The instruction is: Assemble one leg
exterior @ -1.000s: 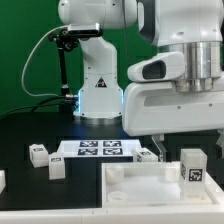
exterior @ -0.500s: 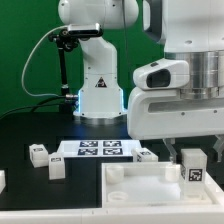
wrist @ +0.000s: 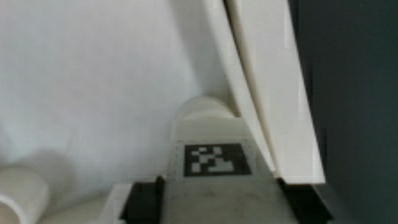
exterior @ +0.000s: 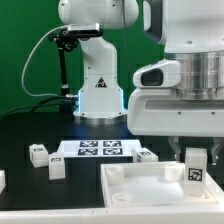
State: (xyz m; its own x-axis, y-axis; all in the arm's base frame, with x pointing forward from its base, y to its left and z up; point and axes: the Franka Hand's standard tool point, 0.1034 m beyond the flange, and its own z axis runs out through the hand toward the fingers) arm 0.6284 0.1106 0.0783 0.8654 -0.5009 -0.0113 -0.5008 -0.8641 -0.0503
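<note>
The leg (exterior: 194, 172), a white block post with a black-and-white tag, stands upright at the right end of the large white tray-like panel (exterior: 140, 186). My gripper (exterior: 194, 156) has come down over the leg's top, one finger on each side, and has closed on it. In the wrist view the leg (wrist: 217, 150) fills the space between the two dark fingers (wrist: 150, 202) of the gripper (wrist: 224, 203). It stands next to the panel's raised rim (wrist: 260, 80).
Three more legs lie on the black table: two at the exterior view's left (exterior: 38, 153) (exterior: 57, 167) and one beside the marker board (exterior: 148, 155). The marker board (exterior: 98, 149) lies behind the panel. The arm's white base (exterior: 98, 92) stands at the back.
My gripper has hardly moved from straddling the leg's top, but has turned and closed on it. The leg has turned and the panel has shifted slightly.
</note>
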